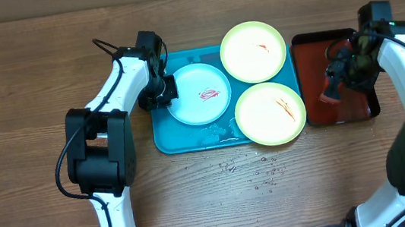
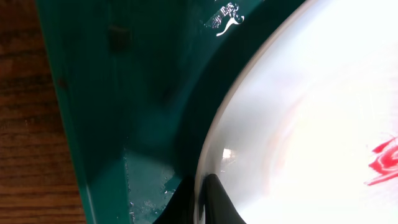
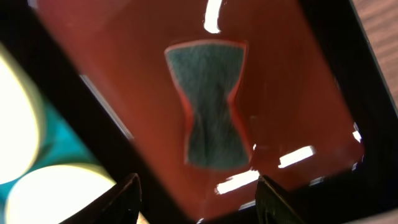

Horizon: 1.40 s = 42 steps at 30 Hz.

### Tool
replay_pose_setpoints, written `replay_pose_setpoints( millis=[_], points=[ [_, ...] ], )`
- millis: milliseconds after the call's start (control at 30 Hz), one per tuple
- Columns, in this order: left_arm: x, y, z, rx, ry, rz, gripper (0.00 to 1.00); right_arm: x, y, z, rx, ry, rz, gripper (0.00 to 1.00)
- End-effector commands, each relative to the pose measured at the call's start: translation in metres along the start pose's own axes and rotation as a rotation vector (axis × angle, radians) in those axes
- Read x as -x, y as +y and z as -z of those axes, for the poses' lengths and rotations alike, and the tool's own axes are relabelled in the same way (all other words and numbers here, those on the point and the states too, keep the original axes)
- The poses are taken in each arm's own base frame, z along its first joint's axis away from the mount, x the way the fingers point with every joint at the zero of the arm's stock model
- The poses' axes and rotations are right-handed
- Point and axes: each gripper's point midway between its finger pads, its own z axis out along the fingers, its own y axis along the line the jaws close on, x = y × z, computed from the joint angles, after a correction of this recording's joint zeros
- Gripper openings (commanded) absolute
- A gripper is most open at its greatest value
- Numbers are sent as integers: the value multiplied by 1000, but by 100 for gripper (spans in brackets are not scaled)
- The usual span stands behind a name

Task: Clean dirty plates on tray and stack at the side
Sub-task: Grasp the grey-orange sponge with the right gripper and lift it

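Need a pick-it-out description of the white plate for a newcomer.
Start at the large turquoise rectangular plastic tray on the wooden table. The round white plate lies at its left end, rim pinched by the left pincer. It alone is white with a pale blue rim; the two neighbouring plates are pale yellow with lime-green rims.

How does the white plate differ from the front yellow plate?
The white plate has a pale blue rim; the front yellow plate a lime-green one. The white plate lies wholly inside the blue tray; the yellow one overhangs its right edge. The left gripper pinches the white plate's rim; no gripper touches the yellow one. Both carry red smears.
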Motion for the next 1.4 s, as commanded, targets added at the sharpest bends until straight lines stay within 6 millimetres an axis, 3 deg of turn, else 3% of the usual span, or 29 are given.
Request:
replay_pose_setpoints(
  millis=[0,133,533,633,767,833,933,1100,1233,1267,1367],
  points=[
    [-10,21,-15,98,42,-41,4,16,-3,-1,-40,-50,87,59],
    [-9,20,-15,97,38,-42,4,25,1,-7,-25,-78,115,49],
    [-8,20,-15,95,30,-42,4,21,-1,-52,-33,12,181,44],
    [-7,19,-15,93,26,-43,4,20,-1,-60,-33,24,180,31],
    [-7,20,-15,94,27,-43,4,20,-2,-69,-38,35,180,27],
    [-7,19,-15,94,26,-43,4,20,-2,-73,-39,39,179,10],
    [-7,19,-15,93,26,-43,4,20,-3,-74,-40,42,179,4],
    [-4,19,-15,90,17,-43,4,20,-1,-59,-44,60,168,4],
    [-3,18,-15,88,10,-45,4,33,11,-10,-22,26,170,4],
    [-3,18,-15,88,10,-48,4,39,18,13,-4,-3,190,4],
    [-3,18,-15,88,11,-60,4,44,22,43,7,-37,203,4]
  ],
)
